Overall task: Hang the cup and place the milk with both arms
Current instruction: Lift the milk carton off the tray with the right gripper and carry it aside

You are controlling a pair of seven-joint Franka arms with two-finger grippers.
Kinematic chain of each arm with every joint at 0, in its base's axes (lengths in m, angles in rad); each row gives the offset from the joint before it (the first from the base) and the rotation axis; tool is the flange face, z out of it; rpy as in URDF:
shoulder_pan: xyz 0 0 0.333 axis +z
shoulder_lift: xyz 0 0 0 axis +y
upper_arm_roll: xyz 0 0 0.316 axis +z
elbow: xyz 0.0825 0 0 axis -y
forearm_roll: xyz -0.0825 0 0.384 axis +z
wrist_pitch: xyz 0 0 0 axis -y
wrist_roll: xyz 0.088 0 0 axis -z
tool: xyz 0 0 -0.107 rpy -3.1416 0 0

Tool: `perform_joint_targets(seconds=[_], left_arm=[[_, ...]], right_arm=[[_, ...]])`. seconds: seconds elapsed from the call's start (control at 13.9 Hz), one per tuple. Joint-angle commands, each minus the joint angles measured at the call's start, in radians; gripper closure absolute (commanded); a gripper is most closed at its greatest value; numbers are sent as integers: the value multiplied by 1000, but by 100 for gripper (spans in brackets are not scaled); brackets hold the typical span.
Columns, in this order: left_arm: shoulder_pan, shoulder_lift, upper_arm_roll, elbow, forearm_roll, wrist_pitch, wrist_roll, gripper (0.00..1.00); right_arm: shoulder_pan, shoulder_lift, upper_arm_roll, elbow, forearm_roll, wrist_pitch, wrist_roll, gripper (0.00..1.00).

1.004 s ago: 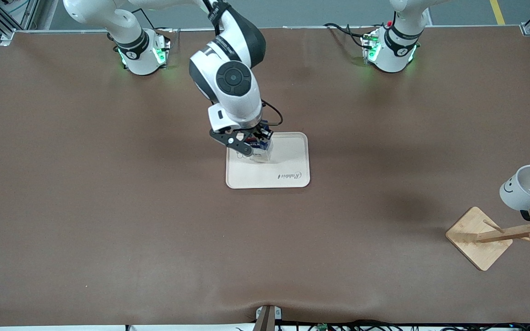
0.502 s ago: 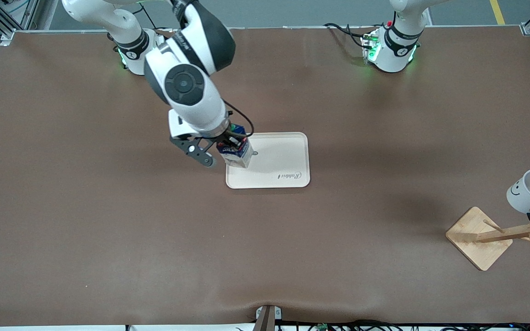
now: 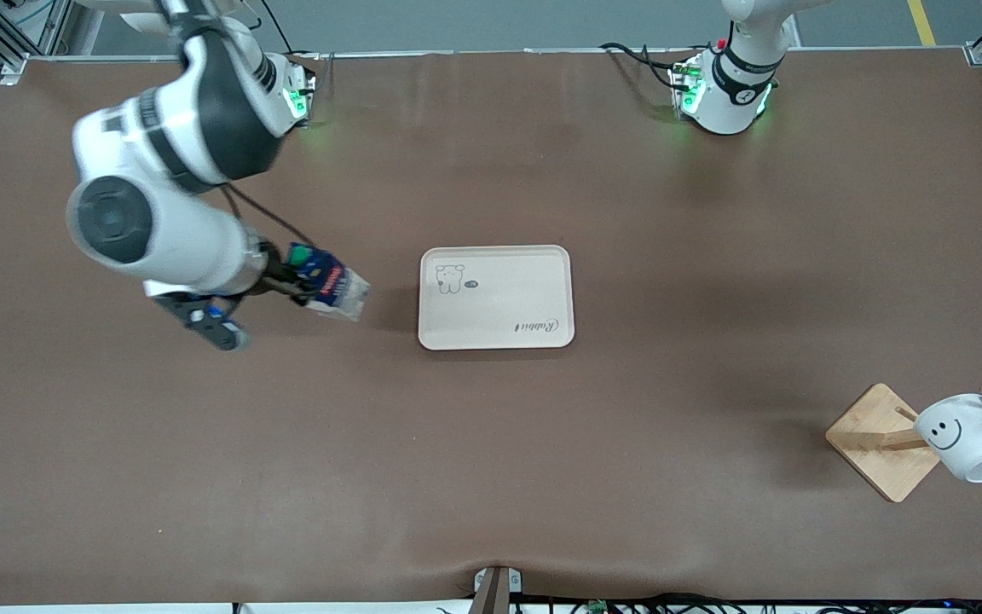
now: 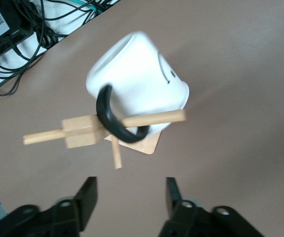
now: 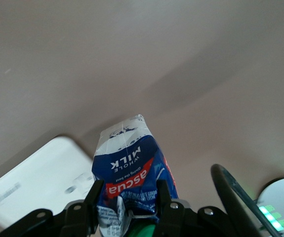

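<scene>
**Right claw carries the milk, left claw apart from the hung cup**

The right claw (image 5: 127, 207) is closed on the milk (image 3: 329, 288) and holds it tilted in the air, over the bare bench (image 3: 491, 477) between the tray (image 3: 534, 294) and the right arm's end. In the right wrist view the two fingers (image 5: 90, 205) press the dark blue carton near its top, and the green cap shows in the front view. The tray, pale with a small bear drawing, lies flat near the middle of the bench, and nothing stands on it.

The left claw (image 4: 129, 195) has its fingers spread apart and holds nothing. It hovers close to the cup (image 4: 137, 81) but does not touch it. The cup hangs by its black handle (image 4: 114, 121) on a peg of the wooden rack (image 3: 887, 439), with the smiley face turned to the front camera. The rack stands near the left arm's end of the bench.
</scene>
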Motion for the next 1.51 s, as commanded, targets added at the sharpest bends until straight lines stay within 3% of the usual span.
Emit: perform_joint_targets(seconds=[0.0, 0.29, 0.5, 0.79, 1.0, 1.22, 1.43], left_arm=[[-16, -28, -11, 15, 3, -104, -138, 0], [-42, -94, -95, 7, 3, -259, -538, 0], [-42, -115, -164, 1, 5, -361, -769, 0], [-42, -150, -219, -16, 12, -423, -879, 0], [-42, -206, -245, -86, 12, -448, -935, 0], [-39, -233, -261, -129, 12, -437, -936, 0], [-39, -342, -272, -292, 8, -350, -936, 0]], right_arm=[[-104, -72, 20, -110, -89, -1, -190, 100], [-238, -87, 20, -196, -151, 27, -427, 100], [-300, -116, 20, -294, -168, 134, -580, 100], [-375, -185, 20, -492, -209, 356, -682, 100], [-439, -190, 20, -575, -209, 483, -752, 100], [-459, -200, 22, -627, -206, 498, -726, 100], [-464, -200, 22, -643, -206, 496, -720, 100]])
